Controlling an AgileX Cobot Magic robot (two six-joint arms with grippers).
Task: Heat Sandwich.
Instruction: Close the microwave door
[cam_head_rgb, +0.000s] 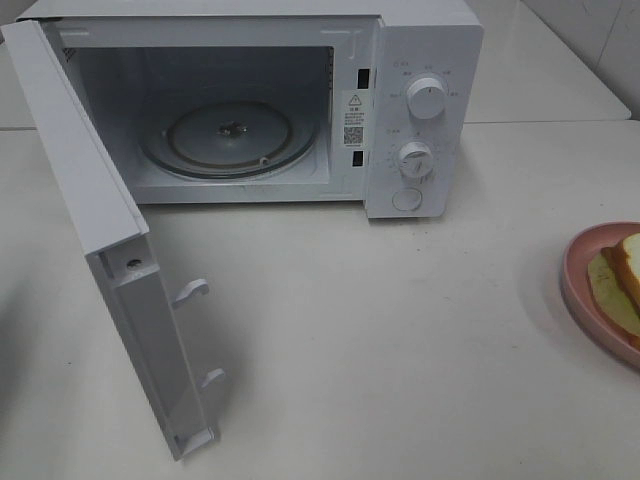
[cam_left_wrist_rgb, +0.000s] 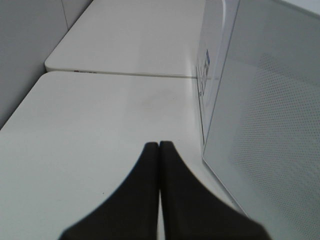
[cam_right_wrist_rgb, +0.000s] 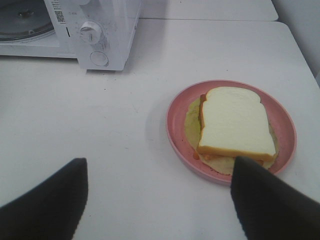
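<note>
A: Sandwich (cam_right_wrist_rgb: 235, 125) location?
B: On pink plate (cam_right_wrist_rgb: 176, 116), on the counter (cam_head_rgb: 380, 330) right of the open microwave (cam_head_rgb: 420, 110).
A: Jaws?
B: Left gripper (cam_left_wrist_rgb: 159, 146) clenched, empty; right gripper (cam_right_wrist_rgb: 159, 192) spread, empty.

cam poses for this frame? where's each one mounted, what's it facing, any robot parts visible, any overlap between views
Exterior high: mounted high, looking down at the open white microwave on the white table; pink round plate with the white-bread sandwich at the right edge; no arm visible.
Left wrist: low beside the microwave's swung-open door, facing along the tabletop; left gripper with black fingers pressed shut.
Right wrist: above the table, angled down at the sandwich on its plate; right gripper with its fingers spread wide.
Shared: microwave in all three; plate and sandwich in exterior and right wrist.
</note>
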